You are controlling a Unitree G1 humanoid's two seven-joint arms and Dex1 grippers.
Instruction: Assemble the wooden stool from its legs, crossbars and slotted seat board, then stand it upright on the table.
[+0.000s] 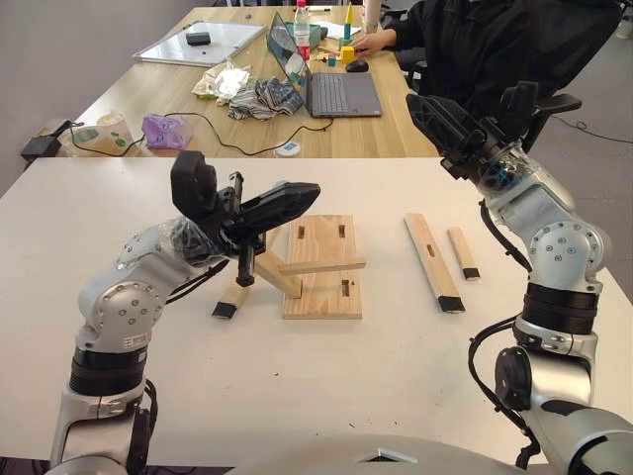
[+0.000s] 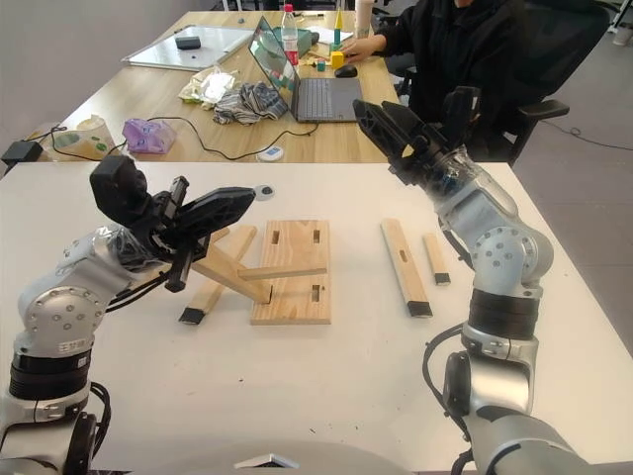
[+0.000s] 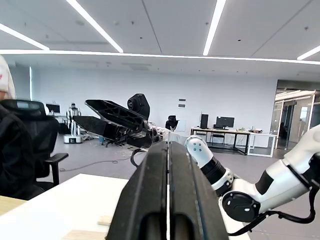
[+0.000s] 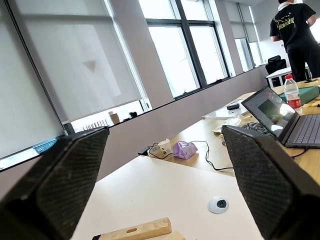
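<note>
Stool parts sit on the white table, seen from the head camera; the slotted seat board rests flat at the centre with a crossbar jutting above it from a standing leg; a leg with a black foot sits just beside the board's left edge, and a second leg stands up from the board's near-left slot; to the right, well apart from the board, a long leg and a short bar lie side by side, black ends toward the robot. The left gripper hovers over the board's left edge, fingers pressed together with nothing seen between them; the right gripper hangs high over the table's far right side, fingers spread wide and empty.

From the left wrist, that claw's own fingers meet along a thin seam; beyond them the right gripper gapes in mid-air.

From the right wrist, two padded fingers stand well apart with nothing held; beneath them a slotted bar lies on the table, and a laptop sits open on the wooden desk behind.
</note>
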